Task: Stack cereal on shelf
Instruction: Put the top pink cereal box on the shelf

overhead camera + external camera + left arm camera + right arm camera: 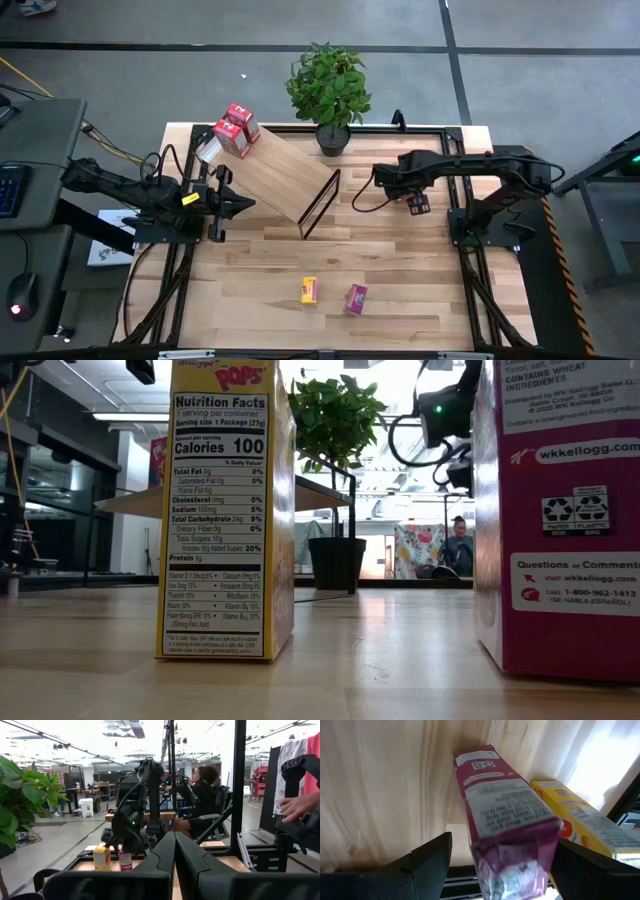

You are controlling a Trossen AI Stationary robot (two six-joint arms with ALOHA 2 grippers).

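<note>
Two red cereal boxes sit on the upper far-left end of the slanted shelf board. A yellow box and a magenta box stand upright near the table's near edge. A second magenta box and a second yellow box stand under my right gripper, right of the shelf. That gripper is open, with its fingers on either side of this magenta box's top. My left gripper is shut and empty beside the shelf's left edge. My right gripper comes from above, pointing down, open around the top end of the upright magenta box, which stands on the table. A gap shows beside one finger. Whether the other finger touches the box I cannot tell.
A potted plant stands at the far edge behind the shelf. The shelf's black wire frame sticks out toward the table's middle. Black rails edge the tabletop. A seated person and a hand show beyond the table.
</note>
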